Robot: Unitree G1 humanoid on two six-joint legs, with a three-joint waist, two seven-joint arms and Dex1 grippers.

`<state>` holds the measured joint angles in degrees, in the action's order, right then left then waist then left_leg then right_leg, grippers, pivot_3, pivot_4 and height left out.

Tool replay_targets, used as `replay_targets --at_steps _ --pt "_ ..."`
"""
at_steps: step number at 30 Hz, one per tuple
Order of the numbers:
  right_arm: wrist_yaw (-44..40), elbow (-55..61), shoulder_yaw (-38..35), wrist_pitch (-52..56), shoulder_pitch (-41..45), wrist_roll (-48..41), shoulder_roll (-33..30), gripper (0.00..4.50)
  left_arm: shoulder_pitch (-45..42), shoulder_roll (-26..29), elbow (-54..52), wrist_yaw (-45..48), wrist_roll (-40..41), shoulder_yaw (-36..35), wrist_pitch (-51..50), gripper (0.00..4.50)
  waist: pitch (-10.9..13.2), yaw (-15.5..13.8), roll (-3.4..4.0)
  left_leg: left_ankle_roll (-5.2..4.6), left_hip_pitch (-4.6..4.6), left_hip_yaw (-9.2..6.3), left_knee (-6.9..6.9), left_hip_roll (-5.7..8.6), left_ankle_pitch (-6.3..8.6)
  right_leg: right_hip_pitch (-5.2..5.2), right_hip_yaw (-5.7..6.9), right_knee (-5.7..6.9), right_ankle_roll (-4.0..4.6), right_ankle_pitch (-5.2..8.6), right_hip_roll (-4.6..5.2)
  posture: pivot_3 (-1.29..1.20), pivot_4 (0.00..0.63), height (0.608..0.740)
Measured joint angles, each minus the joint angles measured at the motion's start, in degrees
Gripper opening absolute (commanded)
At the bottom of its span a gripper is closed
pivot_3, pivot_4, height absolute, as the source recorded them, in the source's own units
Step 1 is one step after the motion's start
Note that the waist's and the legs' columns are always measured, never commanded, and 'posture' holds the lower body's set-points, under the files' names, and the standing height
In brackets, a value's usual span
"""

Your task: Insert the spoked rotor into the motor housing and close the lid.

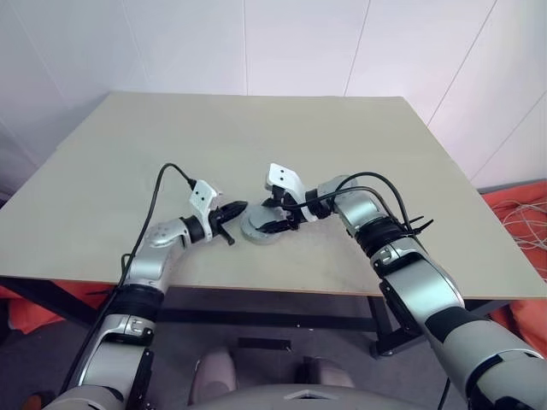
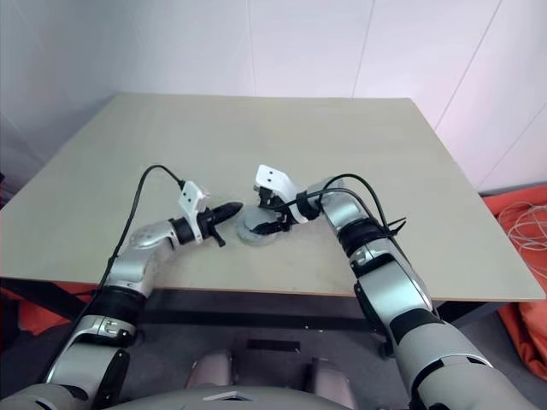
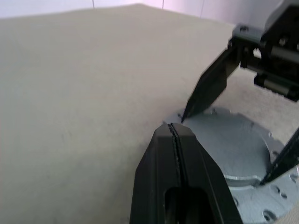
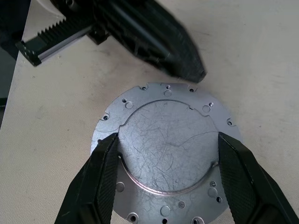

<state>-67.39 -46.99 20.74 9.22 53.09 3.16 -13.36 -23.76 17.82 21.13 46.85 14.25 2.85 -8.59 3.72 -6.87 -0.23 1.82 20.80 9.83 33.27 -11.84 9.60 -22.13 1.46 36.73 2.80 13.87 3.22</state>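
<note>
The lid (image 4: 163, 149) lies on the table (image 1: 256, 137), between the left gripper (image 1: 238, 207) and right gripper (image 4: 163, 158).

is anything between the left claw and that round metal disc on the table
Nothing visible. The left claw, shut, has its tip right at the rim of the grey disc. The right claw straddles the disc's raised centre, one finger each side, and does not block the left claw's approach.
</note>
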Motion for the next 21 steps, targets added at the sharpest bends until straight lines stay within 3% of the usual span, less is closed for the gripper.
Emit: replay_targets --at_steps 16,20,21 --pt "0.07 0.71 0.01 1.06 -0.11 0.19 -0.05 3.12 -1.3 0.3 0.13 0.42 -2.12 1.47 -3.22 0.0 0.0 -0.02 0.0 0.0 0.02 -0.03 -0.02 0.0 0.0 -0.02 0.0 -0.01 -0.01 0.0 0.01 0.0 0.0 0.74" --pt "0.27 0.71 -0.29 1.47 -0.1 0.21 -0.02 4.48 -1.89 0.0 0.5 0.44 -2.34 1.69 -3.44 0.0 0.0 -0.01 0.01 0.0 0.03 -0.03 -0.03 0.01 0.0 -0.02 0.0 -0.01 -0.01 0.01 0.01 0.0 0.0 0.74" --pt "0.21 0.71 -0.31 1.66 -0.1 0.21 -0.02 4.48 -1.98 -0.09 0.55 0.47 -2.37 1.76 -3.45 0.0 0.0 -0.03 0.01 0.0 0.03 -0.04 -0.03 0.01 0.0 -0.02 0.0 -0.01 -0.01 0.01 0.02 0.0 0.0 0.74"
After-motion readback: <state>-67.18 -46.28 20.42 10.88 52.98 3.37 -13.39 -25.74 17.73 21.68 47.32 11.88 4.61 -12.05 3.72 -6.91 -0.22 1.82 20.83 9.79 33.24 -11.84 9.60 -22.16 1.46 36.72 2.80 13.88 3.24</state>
